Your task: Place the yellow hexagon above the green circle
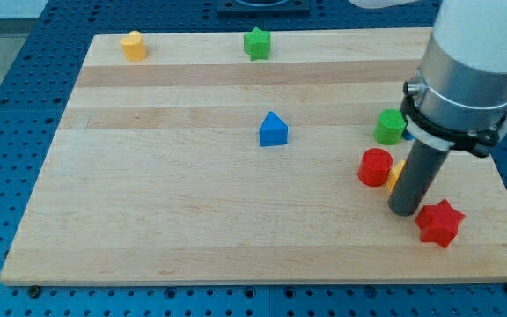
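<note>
Yellow hexagon shows as one sliver touching my tip, between it and the one red cylinder. One green circle sits just above; one red star lies beside my tip, which grips nothing.

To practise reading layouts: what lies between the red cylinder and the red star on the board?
In the camera view, my tip stands between the red cylinder and red star, with a yellow block peeking out beside the rod.

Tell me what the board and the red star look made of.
The board looks like pale wood with a matte finish: straight grain lines and joined planks show. The red star, just right of my tip, looks like moulded plastic, though painted wood is possible: uniform colour and a smooth, faintly glossy surface.
</note>
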Robot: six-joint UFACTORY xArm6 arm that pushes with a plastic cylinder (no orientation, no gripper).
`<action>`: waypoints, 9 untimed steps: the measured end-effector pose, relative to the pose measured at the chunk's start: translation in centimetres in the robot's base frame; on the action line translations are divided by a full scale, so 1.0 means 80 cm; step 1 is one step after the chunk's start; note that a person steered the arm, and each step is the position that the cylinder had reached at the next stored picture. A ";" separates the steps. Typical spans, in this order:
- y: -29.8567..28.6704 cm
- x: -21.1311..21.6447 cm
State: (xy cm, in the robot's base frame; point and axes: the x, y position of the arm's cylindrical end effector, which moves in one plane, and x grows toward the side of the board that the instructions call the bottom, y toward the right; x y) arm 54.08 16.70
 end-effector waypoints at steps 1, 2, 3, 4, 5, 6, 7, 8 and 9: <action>0.016 -0.004; 0.026 -0.017; 0.026 -0.036; 0.026 -0.054; 0.026 -0.076; 0.026 -0.098; 0.017 -0.111; -0.001 -0.111; -0.026 -0.109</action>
State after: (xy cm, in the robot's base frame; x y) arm 45.36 14.59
